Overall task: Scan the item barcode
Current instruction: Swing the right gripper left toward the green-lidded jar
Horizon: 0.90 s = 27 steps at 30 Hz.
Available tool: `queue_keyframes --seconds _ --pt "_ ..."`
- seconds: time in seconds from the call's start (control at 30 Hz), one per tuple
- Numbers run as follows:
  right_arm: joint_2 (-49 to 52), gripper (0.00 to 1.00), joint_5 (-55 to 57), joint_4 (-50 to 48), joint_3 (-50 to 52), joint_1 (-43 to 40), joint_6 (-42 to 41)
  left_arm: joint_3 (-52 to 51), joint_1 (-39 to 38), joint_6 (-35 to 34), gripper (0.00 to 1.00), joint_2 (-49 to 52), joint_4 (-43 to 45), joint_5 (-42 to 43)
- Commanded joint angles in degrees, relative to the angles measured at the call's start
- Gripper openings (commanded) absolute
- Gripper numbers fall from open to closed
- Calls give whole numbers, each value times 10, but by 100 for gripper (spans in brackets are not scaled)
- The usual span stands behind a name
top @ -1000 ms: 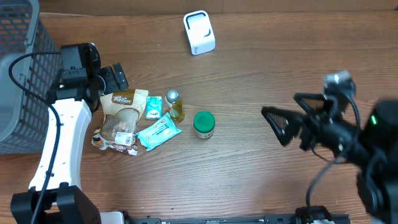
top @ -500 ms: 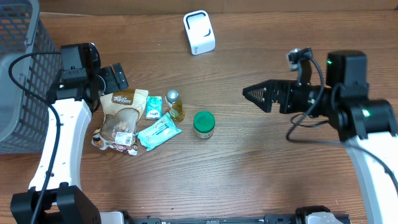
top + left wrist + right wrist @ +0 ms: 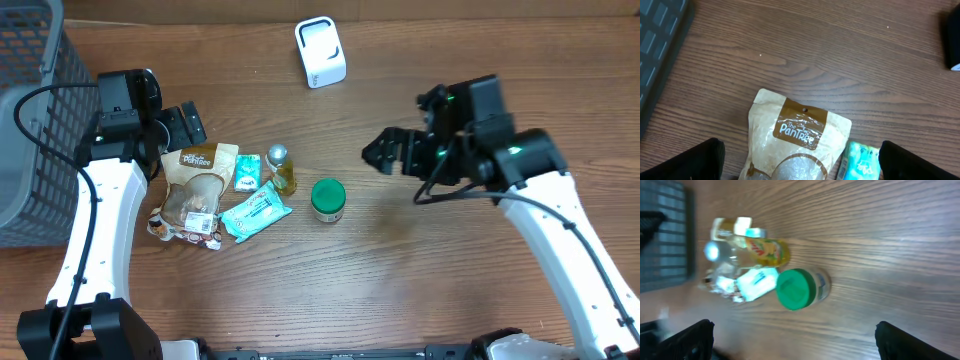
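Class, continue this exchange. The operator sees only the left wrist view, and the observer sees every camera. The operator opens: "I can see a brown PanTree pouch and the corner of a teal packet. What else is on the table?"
Observer: A green-lidded jar stands just past the teal packet, not touching it.
Operator: Is there a scanner anywhere?
Observer: A white box-like device, probably the scanner, sits near the far table edge, well apart from the items.
Operator: Where is the other arm?
Observer: The right fingers hover near the jar, spread open and holding nothing.
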<state>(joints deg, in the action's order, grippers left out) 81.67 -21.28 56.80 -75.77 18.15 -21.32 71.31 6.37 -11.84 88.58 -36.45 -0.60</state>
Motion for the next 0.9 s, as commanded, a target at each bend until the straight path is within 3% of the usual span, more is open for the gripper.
queue_keyframes --seconds 0.0,0.4,0.87 --pt "-1 100 139 -3 -15 51 -32 4 0 3 100 2 1 4" --pt "86 100 259 -52 -15 186 -70 4 0 3 100 2 1 4" --pt "190 100 284 -109 -15 224 -69 4 0 3 100 2 1 4"
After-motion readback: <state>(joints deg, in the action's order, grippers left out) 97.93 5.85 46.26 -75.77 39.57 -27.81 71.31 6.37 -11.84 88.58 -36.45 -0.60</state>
